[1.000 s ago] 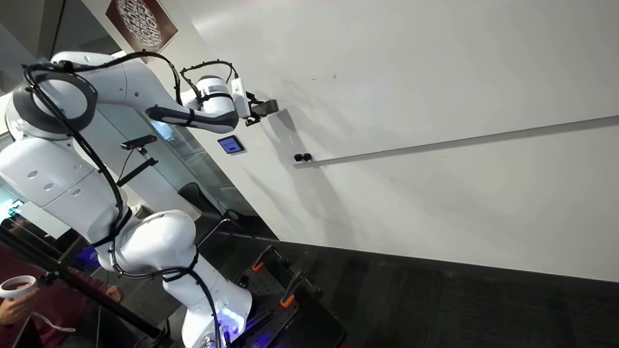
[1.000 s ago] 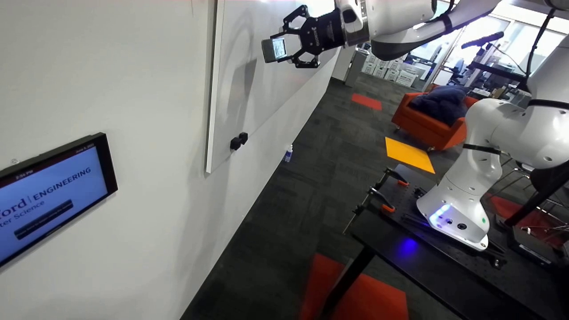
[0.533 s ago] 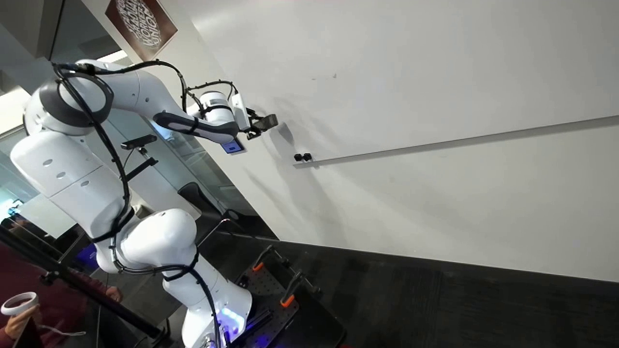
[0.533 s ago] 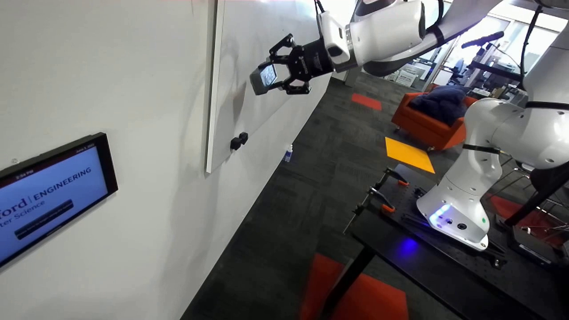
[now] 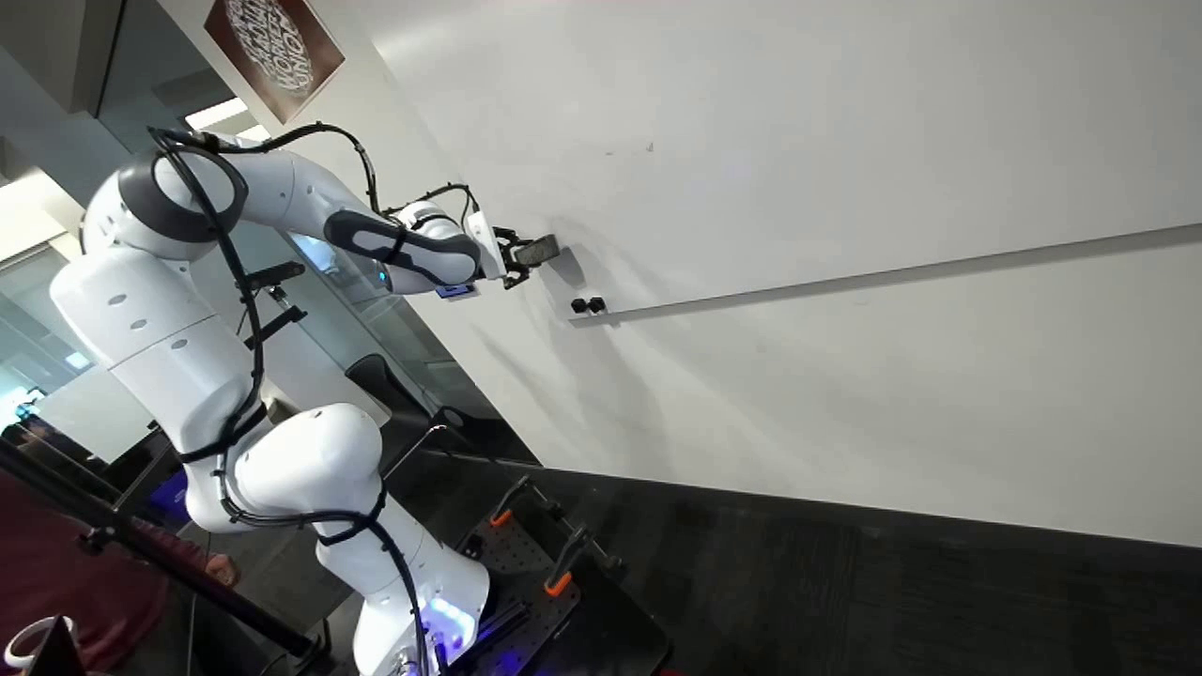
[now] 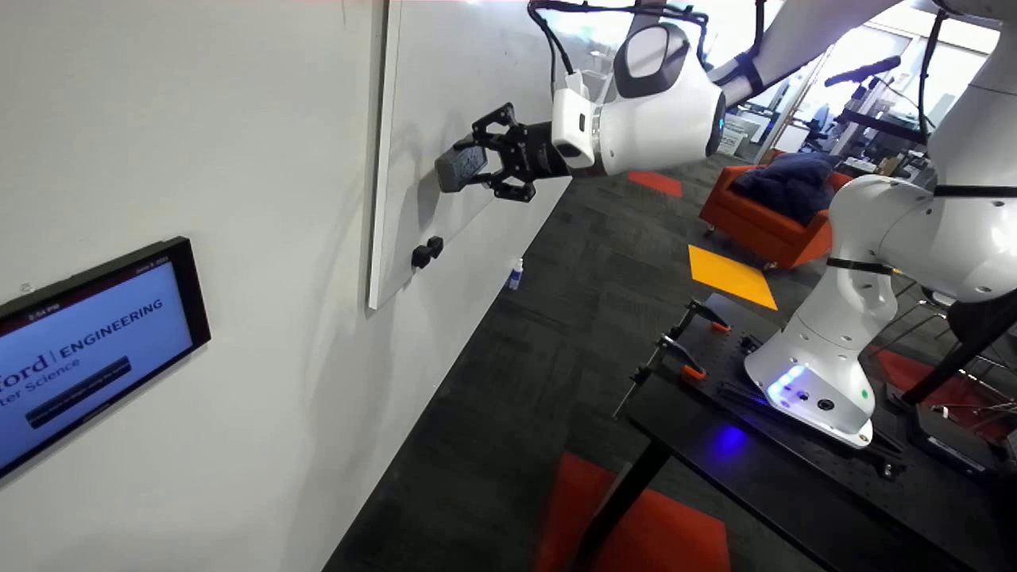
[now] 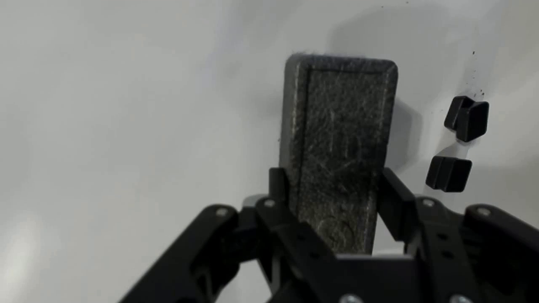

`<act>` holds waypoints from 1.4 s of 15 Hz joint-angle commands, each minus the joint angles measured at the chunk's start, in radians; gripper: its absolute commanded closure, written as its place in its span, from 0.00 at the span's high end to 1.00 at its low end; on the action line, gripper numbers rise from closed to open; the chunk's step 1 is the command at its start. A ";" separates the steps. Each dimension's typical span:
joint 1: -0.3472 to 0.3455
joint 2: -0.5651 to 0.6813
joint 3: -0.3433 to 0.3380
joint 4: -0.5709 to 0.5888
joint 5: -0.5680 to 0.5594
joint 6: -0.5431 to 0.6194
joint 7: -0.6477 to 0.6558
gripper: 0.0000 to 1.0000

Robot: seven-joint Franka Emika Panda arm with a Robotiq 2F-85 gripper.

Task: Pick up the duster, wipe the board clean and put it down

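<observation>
Wrist view: fingers clasp duster, its width apart.
Forearm points toward three o'clock in an exterior view.

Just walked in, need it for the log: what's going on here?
The arm has the duster in its end effector, gripped across its width, up by the board. Whether duster and board touch isn't clear. Small marks show on the board, so wiping looks unfinished, and the duster isn't put down yet. Two black pieces sit by the board's lower edge.
</observation>
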 commanded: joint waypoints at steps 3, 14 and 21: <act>-0.011 0.091 0.018 -0.008 -0.232 -0.089 0.324 0.31; -0.271 0.142 0.293 -0.016 -0.200 -0.174 0.333 0.31; -0.497 0.249 0.574 -0.015 -0.283 -0.426 0.404 0.31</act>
